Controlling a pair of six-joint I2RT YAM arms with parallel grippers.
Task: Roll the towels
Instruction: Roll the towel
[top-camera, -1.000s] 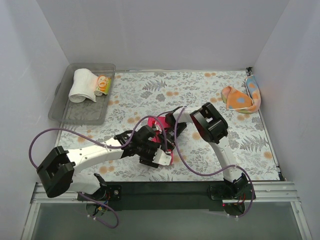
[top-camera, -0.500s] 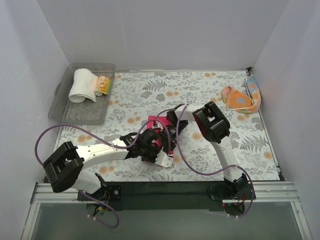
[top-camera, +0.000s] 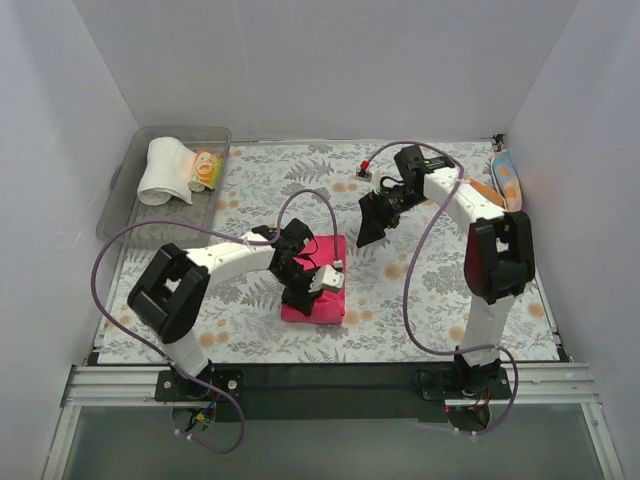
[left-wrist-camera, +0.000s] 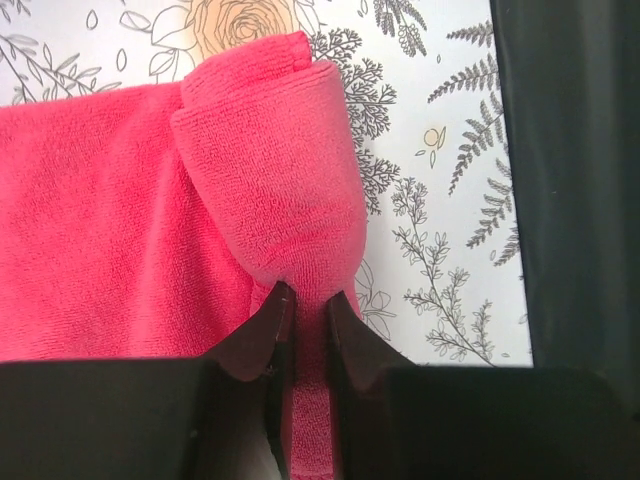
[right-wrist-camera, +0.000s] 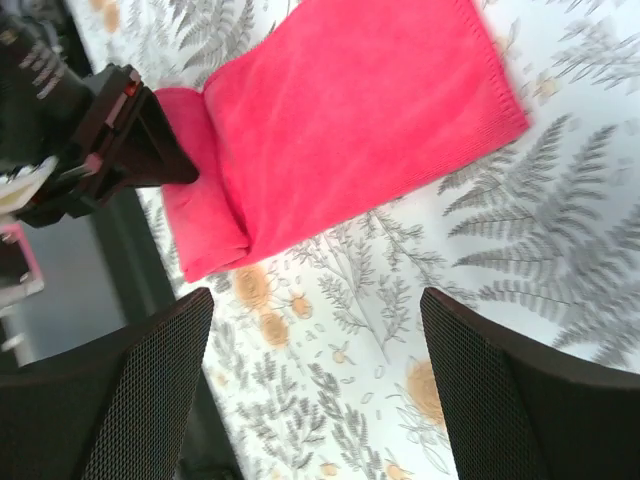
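Left gripper (left-wrist-camera: 305, 300) clenched on magenta towel (left-wrist-camera: 120, 220) — its rolled end, right gripper (right-wrist-camera: 315, 305) released — hovering apart

Clear plastic bin (top-camera: 160, 228) at the far-left corner of the grey-and-orange floral table covering (top-camera: 250, 190).

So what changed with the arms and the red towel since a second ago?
The right gripper opened, let go of the red towel and swung away toward the far side of the table. The left gripper shut on the towel's rolled end, the near one. The white towel and yellow towel in the bin and the orange towel at the far right stayed put.
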